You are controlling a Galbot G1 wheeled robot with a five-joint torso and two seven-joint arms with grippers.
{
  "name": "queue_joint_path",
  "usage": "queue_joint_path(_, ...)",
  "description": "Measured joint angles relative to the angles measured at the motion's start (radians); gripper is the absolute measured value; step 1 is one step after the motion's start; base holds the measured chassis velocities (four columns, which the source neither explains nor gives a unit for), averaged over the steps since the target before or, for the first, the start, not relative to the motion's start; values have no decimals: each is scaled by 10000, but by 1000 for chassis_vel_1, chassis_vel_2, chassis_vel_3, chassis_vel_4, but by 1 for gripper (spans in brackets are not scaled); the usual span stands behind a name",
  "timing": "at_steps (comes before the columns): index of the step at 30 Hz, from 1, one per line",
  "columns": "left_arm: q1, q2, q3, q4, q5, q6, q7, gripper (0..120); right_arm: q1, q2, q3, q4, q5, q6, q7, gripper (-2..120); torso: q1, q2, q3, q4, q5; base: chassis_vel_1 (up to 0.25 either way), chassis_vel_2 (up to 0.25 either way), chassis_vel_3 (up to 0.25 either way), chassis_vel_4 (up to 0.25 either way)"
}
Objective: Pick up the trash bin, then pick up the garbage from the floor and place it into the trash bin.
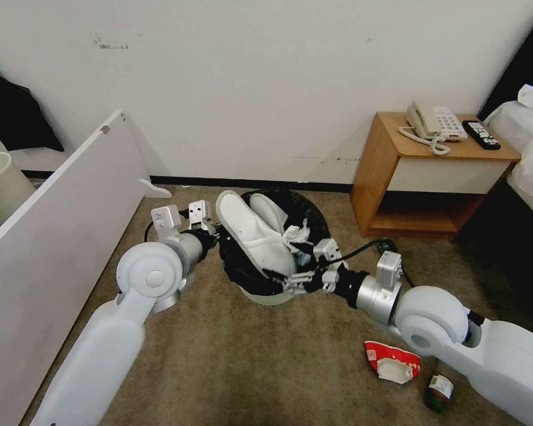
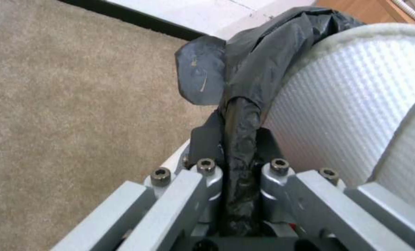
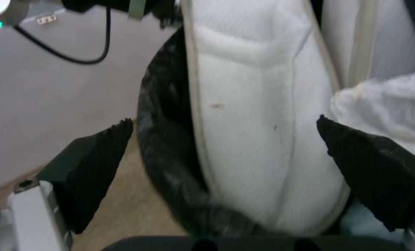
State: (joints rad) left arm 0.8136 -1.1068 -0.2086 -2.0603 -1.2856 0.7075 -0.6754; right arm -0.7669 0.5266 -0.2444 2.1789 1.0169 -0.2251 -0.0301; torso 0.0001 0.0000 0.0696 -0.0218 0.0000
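I am holding the trash bin (image 1: pixel 272 296) by its left rim with the left gripper (image 1: pixel 214 232); in the left wrist view the jaws are clamped together on the rim with the black liner (image 2: pixel 238 115) bunched between them. The bin is sitting, or hanging just above, the carpet (image 1: pixel 231 367) in the middle of the scene, between my two arms, and I cannot tell whether its base is touching the floor.

The right gripper (image 1: pixel 290 283) is reaching in from the right at the near rim of the bin. Its fingers (image 3: pixel 100 167) are spread wide apart, holding nothing, and in the right wrist view they are straddling the large white slipper (image 1: pixel 251 234). That slipper is lying with its long axis running from the near rim up and away to the far left, sole side leaning against the liner, toe end nearest the claw. A second slipper (image 1: pixel 269 213) and a crumpled tissue (image 1: pixel 296 234) are lying just to its right, inside the bin.

What remains on the floor is lying near right, behind the right wrist: a red-and-white wrapper (image 1: pixel 392 361) and, just right of it, a white-labelled bottle (image 1: pixel 438 391). Both are far closer to the right arm than to the left, so I judge the right claw will have to pull back toward the near right to reach them.
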Motion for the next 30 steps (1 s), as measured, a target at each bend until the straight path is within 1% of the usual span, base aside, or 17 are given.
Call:
queue_joint_path(5, 23, 10, -55, -6, 15, -11, 3, 4, -52, -178, -49, 163, 120, -155, 259, 100, 0, 0, 0, 1, -1, 0, 0, 0, 0)
queue_joint_path(13, 43, -30, -77, -6, 53, -23, 43, 4, -161, -234, 680, 237, 112, -176, 260, 100, 0, 0, 1, 0, 0, 0, 0, 0, 0)
queue_joint_path(17, 82, -41, -120, -6, 64, -29, 48, 4, -221, -251, 1020, 237, 31, -53, 139, 100, 0, 0, 1, 0, 0, 0, 0, 0, 0)
queue_joint_path(22, 233, -46, -375, -7, 100, -30, 64, 4, -370, -265, 1690, 255, -281, 144, -50, 100, 0, 0, 1, 1, 0, 0, 0, 0, 0)
queue_joint_path(23, 286, -48, -512, -8, 110, -29, 68, 4, -415, -265, 1998, 276, -402, 211, -134, 100, 0, 0, 1, 0, 0, 0, 0, 0, 0)
queue_joint_path(24, 286, -48, -512, -8, 110, -29, 68, 4, -415, -265, 1998, 276, -402, 211, -134, 100, 0, 0, 1, 0, 0, 0, 0, 0, 0)
queue_joint_path(25, 334, -48, -664, -4, 123, -29, 76, 4, -441, -264, 2327, 300, -512, 295, -231, 100, 0, 0, 2, 1, 0, 0, 0, 0, 0)
queue_joint_path(26, 334, -48, -664, -4, 123, -29, 76, 4, -441, -264, 2327, 300, -512, 295, -231, 100, 0, 0, 2, 1, 0, 0, 0, 0, 0)
queue_joint_path(29, 424, -48, -1027, 142, 155, -48, 98, 4, -582, -260, 3419, 464, -537, 420, -316, 100, 0, 0, 0, 1, -1, 0, 0, 0, 0)
queue_joint_path(30, 424, -48, -1027, 142, 155, -48, 98, 4, -582, -260, 3419, 464, -537, 420, -316, 100, 0, 0, 0, 1, -1, 0, 0, 0, 0)
